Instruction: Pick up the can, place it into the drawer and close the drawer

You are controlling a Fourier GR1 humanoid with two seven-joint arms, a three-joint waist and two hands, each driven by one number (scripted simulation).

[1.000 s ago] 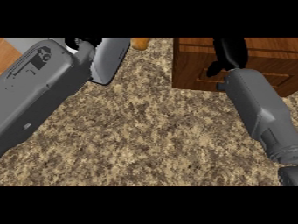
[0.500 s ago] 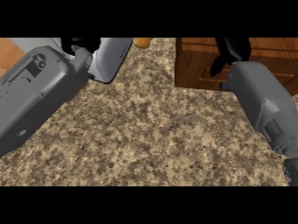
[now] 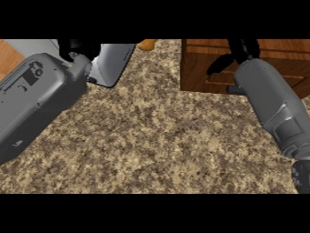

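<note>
Right black hand (image 3: 241, 50) reaches over the brown wooden drawer unit (image 3: 204, 68), left black hand (image 3: 77, 48) at the top edge; neither hand's grip can be told

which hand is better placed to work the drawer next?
Right, probably. The right hand is already over the wooden drawer unit at upper right. The left hand is across the counter, by a grey object; no can is visible.

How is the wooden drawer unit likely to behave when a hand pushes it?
The wooden drawer unit looks rigid and boxy, so it probably won't flex or roll. It sits broad and flat on the speckled counter, so tipping seems unlikely.
</note>
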